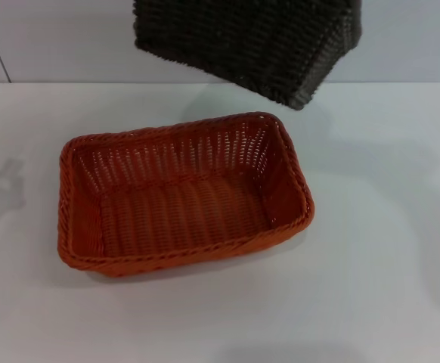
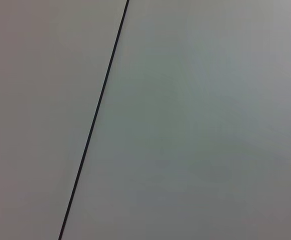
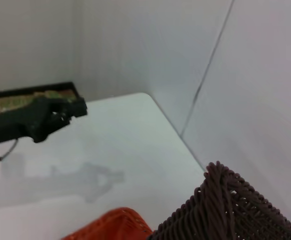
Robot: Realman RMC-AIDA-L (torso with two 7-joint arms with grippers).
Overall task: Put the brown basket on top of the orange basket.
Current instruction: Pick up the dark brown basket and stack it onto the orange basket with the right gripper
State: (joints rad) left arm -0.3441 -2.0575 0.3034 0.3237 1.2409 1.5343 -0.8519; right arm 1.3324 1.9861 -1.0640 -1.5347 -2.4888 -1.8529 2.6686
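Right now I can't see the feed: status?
Dark brown woven wicker basket airborne, tilted, above and behind the bright orange woven wicker basket, not yet stacked. Orange basket empty. Neither end effector visible in head view.

One brown basket [image 1: 250,45] counted, one orange basket [image 1: 186,193] counted, one white worktop [image 1: 379,265] counted, two baskets altogether

I see neither gripper in my head view. In my right wrist view, a dark arm, seemingly the left gripper [image 3: 60,112], reaches out level above the counter [image 3: 115,145]; I can't read its fingers.
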